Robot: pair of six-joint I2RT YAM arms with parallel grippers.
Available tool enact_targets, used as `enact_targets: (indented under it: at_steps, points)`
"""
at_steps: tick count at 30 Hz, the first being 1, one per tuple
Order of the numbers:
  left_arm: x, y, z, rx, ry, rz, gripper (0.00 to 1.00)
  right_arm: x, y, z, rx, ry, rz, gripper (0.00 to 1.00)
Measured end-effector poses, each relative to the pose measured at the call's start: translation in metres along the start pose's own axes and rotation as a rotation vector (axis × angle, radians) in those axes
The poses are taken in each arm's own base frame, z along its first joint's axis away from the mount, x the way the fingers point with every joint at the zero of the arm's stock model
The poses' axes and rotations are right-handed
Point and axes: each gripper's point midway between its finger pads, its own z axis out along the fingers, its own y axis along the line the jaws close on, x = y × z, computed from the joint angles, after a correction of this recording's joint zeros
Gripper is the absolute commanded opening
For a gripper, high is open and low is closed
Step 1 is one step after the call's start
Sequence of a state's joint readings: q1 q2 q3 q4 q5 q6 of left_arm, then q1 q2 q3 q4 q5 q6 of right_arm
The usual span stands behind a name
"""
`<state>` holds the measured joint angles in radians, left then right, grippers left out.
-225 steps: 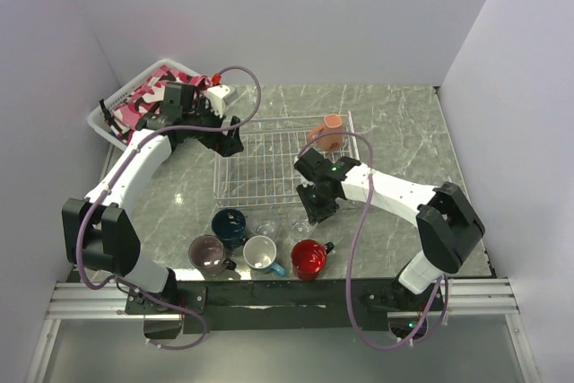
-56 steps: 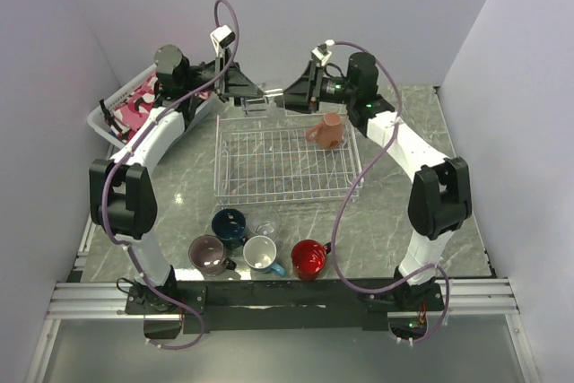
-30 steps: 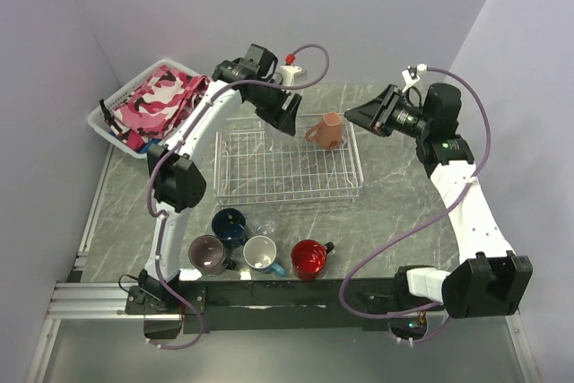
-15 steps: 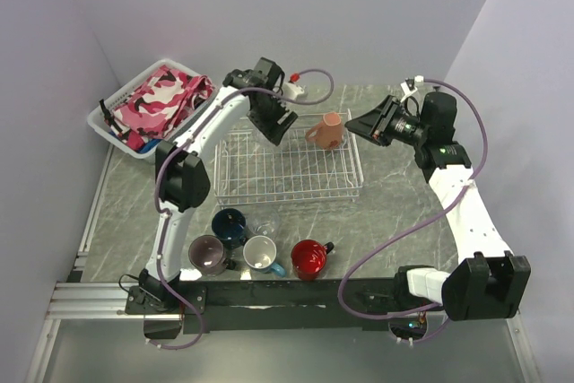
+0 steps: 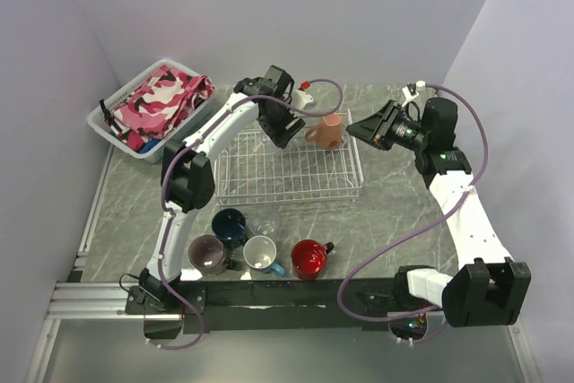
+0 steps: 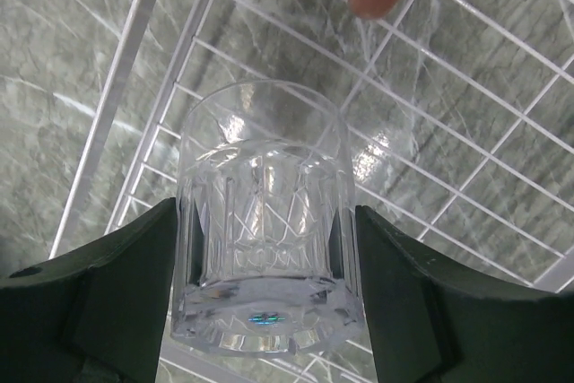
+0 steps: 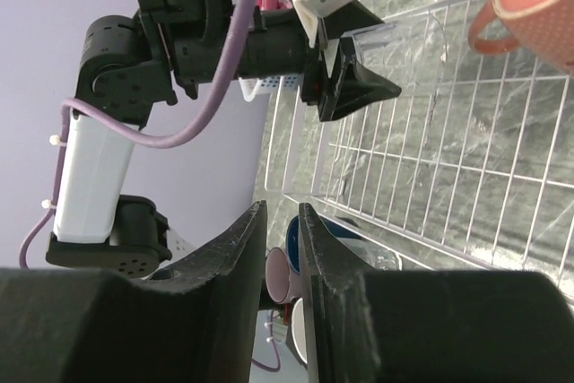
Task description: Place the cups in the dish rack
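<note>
left gripper [image 5: 285, 132] shifted over dish rack [image 5: 287, 199]; wrist view shows glass [image 6: 266, 230]

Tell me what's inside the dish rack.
One salmon mug, far right corner of the dish rack. The left gripper holds a clear glass above the rack; the spot below is partly covered.

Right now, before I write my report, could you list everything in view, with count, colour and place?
dish rack: one, white, mid-table
salmon mug: one, in the rack's far right corner
clear glass: one, held above the rack
second glass: one, clear, before the rack
navy mug, mauve mug, white mug, red mug: one each, near edge
basket: one, white, pink cloth inside, far left
table: one, grey marble
left hand: one, black, closed on the clear glass
right hand: one, black, slightly open, empty, right of the rack
</note>
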<state>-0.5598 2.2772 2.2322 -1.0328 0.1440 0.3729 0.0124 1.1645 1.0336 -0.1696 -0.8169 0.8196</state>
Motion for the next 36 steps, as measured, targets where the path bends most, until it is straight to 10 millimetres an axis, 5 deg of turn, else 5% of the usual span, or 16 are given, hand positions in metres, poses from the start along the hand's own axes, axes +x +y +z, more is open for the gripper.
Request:
enact_targets:
  at_steps: [2, 3, 10, 25, 36]
  points:
    - [-0.002, -0.001, 0.002, 0.002, -0.01, 0.006, 0.97, 0.002, -0.003, 0.0, 0.004, 0.004, 0.007, 0.28]
    - [-0.004, -0.001, 0.004, 0.004, -0.021, 0.009, 1.0, 0.003, -0.004, 0.0, 0.005, 0.005, 0.009, 0.28]
    - [-0.004, -0.007, 0.019, 0.047, -0.039, -0.001, 0.96, 0.004, -0.005, 0.001, 0.003, 0.008, 0.014, 0.28]
    - [-0.029, 0.003, 0.017, 0.115, -0.183, -0.141, 0.96, 0.003, -0.002, 0.001, -0.006, 0.004, 0.017, 0.25]
    - [-0.055, -0.018, 0.011, 0.25, -0.28, -0.219, 0.96, 0.003, -0.004, 0.001, -0.005, 0.005, 0.019, 0.25]
